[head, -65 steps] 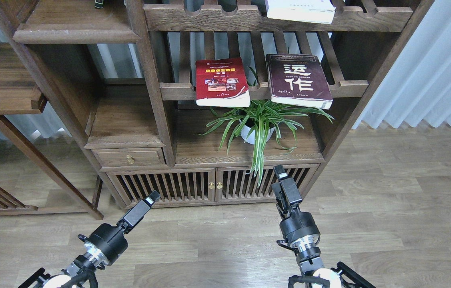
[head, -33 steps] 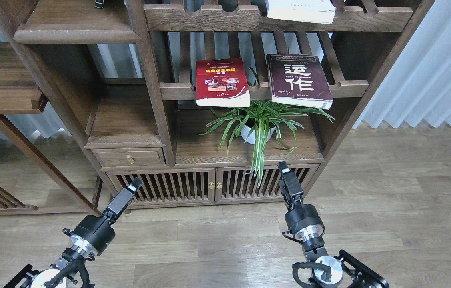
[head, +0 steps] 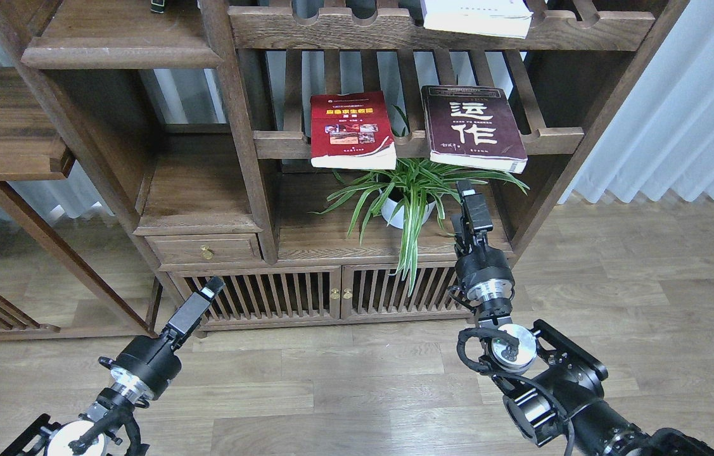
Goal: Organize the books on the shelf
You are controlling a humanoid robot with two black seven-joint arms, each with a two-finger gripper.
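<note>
— What can you read from where you sit?

— On the maroon book (head: pixel 472 128) two large white characters, 运 over 作; the smaller lines around them are too fine for me. The red book (head: pixel 350 130) has a yellow title I can't make out, small photos under it and a round emblem at the top. The white book (head: pixel 476 15) shows only a faint line of print, unreadable.

— Count them for me.

— Three books, two grippers, one plant (head: pixel 408 196) in a white pot, two slatted doors (head: pixel 331 292) and one small drawer (head: pixel 204 249).

— Where do the books sit against your tools?

— The maroon one lies flat just above my right gripper (head: pixel 465 187), overhanging the front rail of the slatted rack (head: pixel 414 143). The red one lies on the same rack, up and to the left of that gripper, a small gap from the maroon one. The white one is higher again, on the top rack, cut by the frame edge. The plank shelf (head: pixel 117 52) is far up and to the left, above my left gripper (head: pixel 212 288).

— And the grippers themselves?

— The right one points up beside the plant leaves, touching no book — it is seen too narrow and dark for me to tell its fingers apart. The left one hangs low in front of the left door, grasping nothing; I can't tell its fingers apart either.
</note>
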